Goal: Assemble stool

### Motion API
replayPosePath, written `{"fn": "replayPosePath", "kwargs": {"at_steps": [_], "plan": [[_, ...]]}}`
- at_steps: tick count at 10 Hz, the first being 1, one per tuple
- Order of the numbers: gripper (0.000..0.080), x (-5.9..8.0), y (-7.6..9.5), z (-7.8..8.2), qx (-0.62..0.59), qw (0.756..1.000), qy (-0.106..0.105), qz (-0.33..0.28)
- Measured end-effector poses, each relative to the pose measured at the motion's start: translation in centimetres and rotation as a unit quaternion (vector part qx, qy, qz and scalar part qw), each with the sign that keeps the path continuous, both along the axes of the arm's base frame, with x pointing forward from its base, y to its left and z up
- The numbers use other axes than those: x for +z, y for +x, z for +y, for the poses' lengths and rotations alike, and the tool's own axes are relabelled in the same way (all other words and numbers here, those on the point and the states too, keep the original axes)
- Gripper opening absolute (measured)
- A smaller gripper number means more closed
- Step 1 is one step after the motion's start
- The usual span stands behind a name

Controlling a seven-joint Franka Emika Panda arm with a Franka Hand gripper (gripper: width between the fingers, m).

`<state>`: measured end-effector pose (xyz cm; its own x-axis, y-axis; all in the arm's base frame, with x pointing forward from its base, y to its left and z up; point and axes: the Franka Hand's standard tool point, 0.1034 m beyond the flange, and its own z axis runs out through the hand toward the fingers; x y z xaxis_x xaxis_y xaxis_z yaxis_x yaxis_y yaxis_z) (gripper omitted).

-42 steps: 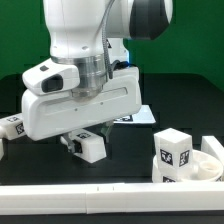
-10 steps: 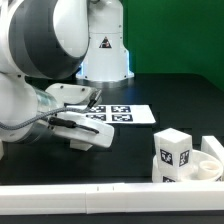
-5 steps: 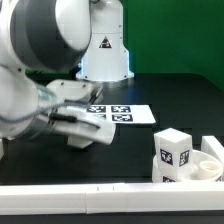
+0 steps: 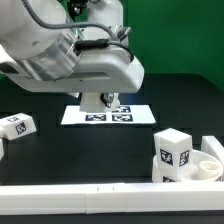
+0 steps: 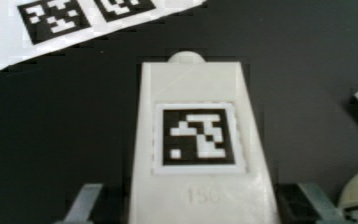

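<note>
Surface: black tabletop [image 4: 180,105], white rail [image 4: 100,190] along front; green wall [image 4: 190,40] behind. Near marker board [image 4: 130,116], gripper [image 5: 202,205] jaws pinching leg [image 5: 197,120]. At exterior view's left, second leg [image 4: 18,125] lying flat; at right, seat [image 4: 207,165], third leg [image 4: 175,152] upright against it.

Black tabletop [image 4: 185,100]; green wall [image 4: 190,35] behind; white rail [image 4: 70,203] along near edge; marker board [image 4: 141,116] lying flat.

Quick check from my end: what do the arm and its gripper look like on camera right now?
The arm is glossy white with rounded casings, and black cables loop over its top. The gripper has a wide, boxy white body with rounded corners. In the wrist view the jaws show only as narrow, dull grey bars. I can read no markings on any of it.
</note>
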<state>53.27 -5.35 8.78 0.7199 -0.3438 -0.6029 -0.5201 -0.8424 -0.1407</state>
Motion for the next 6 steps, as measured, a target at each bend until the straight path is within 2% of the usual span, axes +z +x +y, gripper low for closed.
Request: {"fn": "replayPosePath", "kwargs": {"at_steps": [1, 2, 3, 4, 6], "plan": [[0.0337, 0.8, 0.8, 0.8, -0.011, 0.999, -0.028, -0.027], [0.0337, 3.0, 2.4, 3.2, 0.005, 0.997, -0.048, -0.063], [0.0337, 5.6, 4.7, 5.6, 0.023, 0.991, -0.057, -0.116], [0.0337, 7.1, 6.2, 6.7, 0.028, 0.983, -0.074, -0.166], [0.0337, 6.6, 5.8, 6.6, 0.015, 0.969, -0.101, -0.223]]}}
